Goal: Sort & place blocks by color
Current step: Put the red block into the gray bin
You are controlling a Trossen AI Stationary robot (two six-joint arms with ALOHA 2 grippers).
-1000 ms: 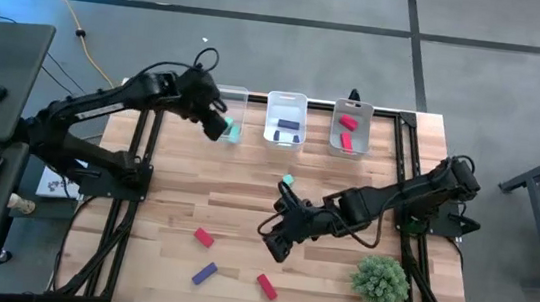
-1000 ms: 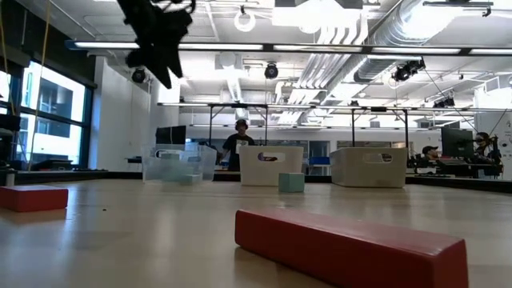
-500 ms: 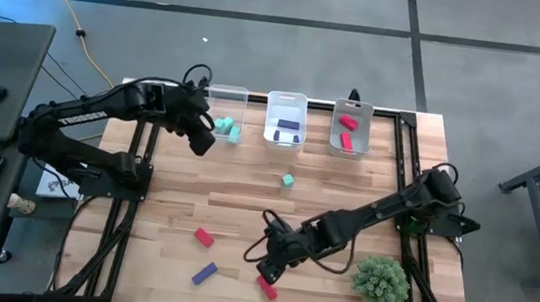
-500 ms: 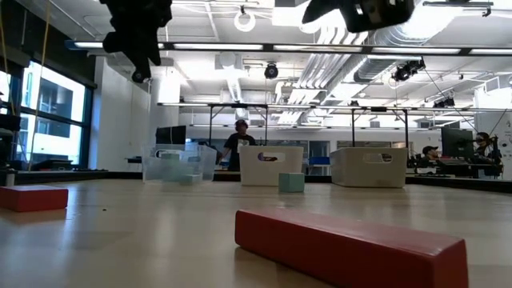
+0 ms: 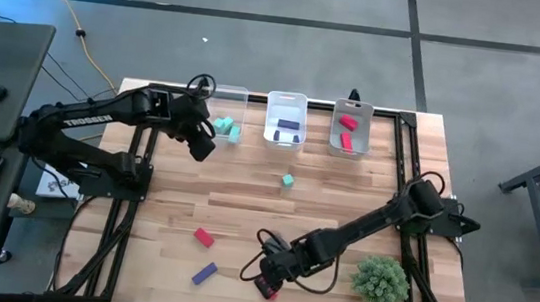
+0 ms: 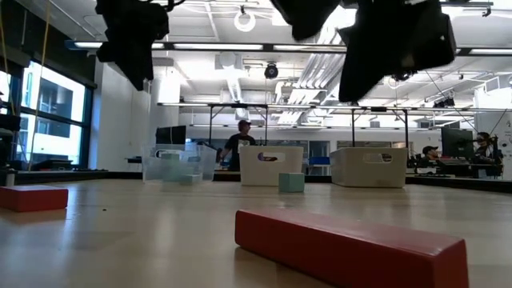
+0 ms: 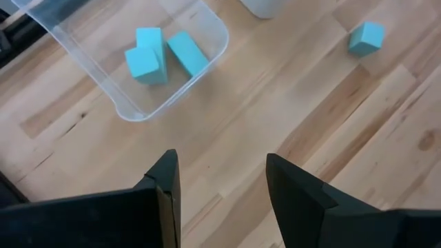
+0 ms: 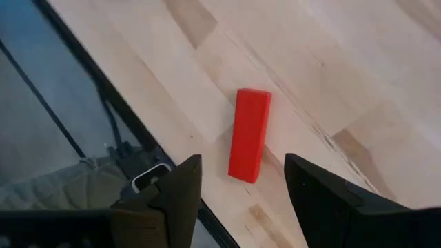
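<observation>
My right gripper point(image 5: 268, 275) point(image 8: 241, 165) hangs open above a red bar point(image 5: 264, 289) point(image 8: 249, 135) that lies flat by the table's near edge; the fingers are not yet down on either side of it. My left gripper point(image 5: 202, 145) point(image 7: 220, 162) is open and empty, hovering beside the near-left of the left bin point(image 5: 227, 98), which holds teal blocks point(image 7: 164, 55). A teal cube point(image 5: 288, 180) point(image 7: 365, 38) sits mid-table. A red block point(image 5: 204, 237) and a purple block point(image 5: 204, 273) lie flat near the front. The middle bin point(image 5: 288, 100) holds purple blocks, the right bin point(image 5: 353, 107) red ones.
A spiky green plant ball point(image 5: 380, 280) sits at the near right, close to my right arm. The three clear bins line the far edge. The table's near edge point(image 8: 138, 131) runs close to the red bar. Bare wood lies between the bins and the near blocks.
My right gripper has travelled from mid-table toward the near edge and come down over the red bar. My left gripper has drawn back from over the left bin toward the table's left and near side. No block on the table has moved.
</observation>
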